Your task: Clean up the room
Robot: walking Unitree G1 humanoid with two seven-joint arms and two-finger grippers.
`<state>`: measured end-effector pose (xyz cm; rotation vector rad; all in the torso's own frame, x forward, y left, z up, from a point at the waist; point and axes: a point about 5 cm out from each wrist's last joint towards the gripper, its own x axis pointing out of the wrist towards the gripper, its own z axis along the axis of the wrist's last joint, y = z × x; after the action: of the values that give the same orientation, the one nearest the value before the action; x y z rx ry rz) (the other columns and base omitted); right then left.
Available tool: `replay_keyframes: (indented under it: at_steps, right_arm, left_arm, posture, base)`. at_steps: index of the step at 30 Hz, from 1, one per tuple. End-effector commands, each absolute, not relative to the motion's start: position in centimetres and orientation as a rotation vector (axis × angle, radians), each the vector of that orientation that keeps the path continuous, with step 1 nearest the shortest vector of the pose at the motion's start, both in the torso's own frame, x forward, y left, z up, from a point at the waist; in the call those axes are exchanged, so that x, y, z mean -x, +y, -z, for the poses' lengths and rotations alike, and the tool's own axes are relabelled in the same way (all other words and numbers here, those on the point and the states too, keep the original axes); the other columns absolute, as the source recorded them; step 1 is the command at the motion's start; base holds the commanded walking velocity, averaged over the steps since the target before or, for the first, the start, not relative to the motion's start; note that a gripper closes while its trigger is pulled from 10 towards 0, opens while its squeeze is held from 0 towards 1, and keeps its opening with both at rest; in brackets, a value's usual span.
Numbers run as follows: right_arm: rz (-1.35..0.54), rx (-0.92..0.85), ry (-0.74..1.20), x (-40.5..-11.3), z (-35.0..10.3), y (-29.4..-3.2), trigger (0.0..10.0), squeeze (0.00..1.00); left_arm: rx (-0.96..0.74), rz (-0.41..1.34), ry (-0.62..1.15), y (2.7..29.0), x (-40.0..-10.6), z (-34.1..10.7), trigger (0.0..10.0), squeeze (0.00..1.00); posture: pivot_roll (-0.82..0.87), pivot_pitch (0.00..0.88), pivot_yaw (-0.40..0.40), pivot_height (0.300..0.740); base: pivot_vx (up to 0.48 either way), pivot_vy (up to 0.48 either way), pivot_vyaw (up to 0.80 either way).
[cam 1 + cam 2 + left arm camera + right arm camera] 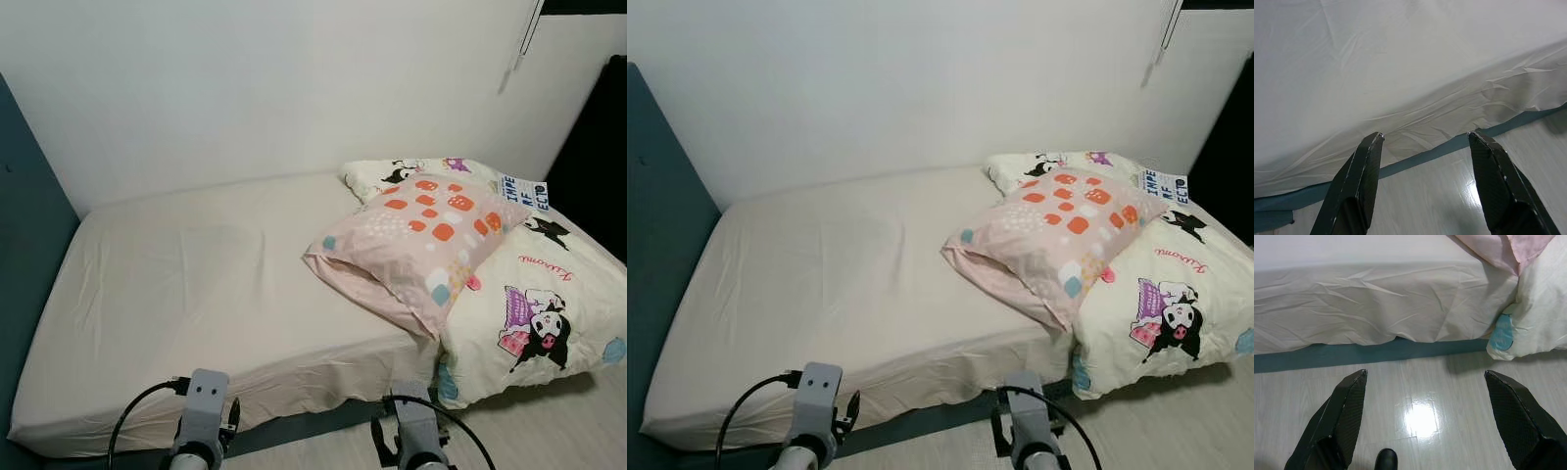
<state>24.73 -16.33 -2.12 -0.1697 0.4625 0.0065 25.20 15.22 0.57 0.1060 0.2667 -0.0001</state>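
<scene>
Left claw (1422, 188) and right claw (1425, 426): fingers spread, empty, above pale wood-look floor (1420, 382) at bed edge. Bed with wrinkled cream fitted sheet (196, 284) ahead. Pink pillow with orange squares (421, 245) lies on cream cartoon-print duvet (534, 313), bed's right side.

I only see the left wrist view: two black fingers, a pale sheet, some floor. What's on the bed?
Observer: A pink pillow with orange patches lies on a cartoon-print duvet at the robot's right.
Operator: Is the other gripper busy?
Observer: No, the right gripper hangs open above the floor beside the bed, holding nothing.
Operator: What's behind the bed?
Observer: A plain white wall.
</scene>
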Motion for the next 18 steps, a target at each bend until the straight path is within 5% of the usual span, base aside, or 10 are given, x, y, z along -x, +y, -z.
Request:
replay_keyframes:
  at_steps: [1,18]
  right_arm:
    - [-0.004,0.157,0.481,-24.51,2.37,-16.31,10.0,0.0]
    - [-0.018,0.186,0.487,-24.78,2.29,-16.04,10.0,0.0]
  left_arm:
    - [-0.111,0.003,0.311,15.26,-24.6,0.24,10.0,0.0]
    - [-0.104,-0.005,0.312,15.12,-24.43,0.28,10.0,0.0]
  posture:
    - [-0.05,0.143,0.0,0.74]
    - [-0.04,0.146,-0.009,0.74]
  base:
    - [0.0,0.0,0.0]
    - [0.0,0.0,0.0]
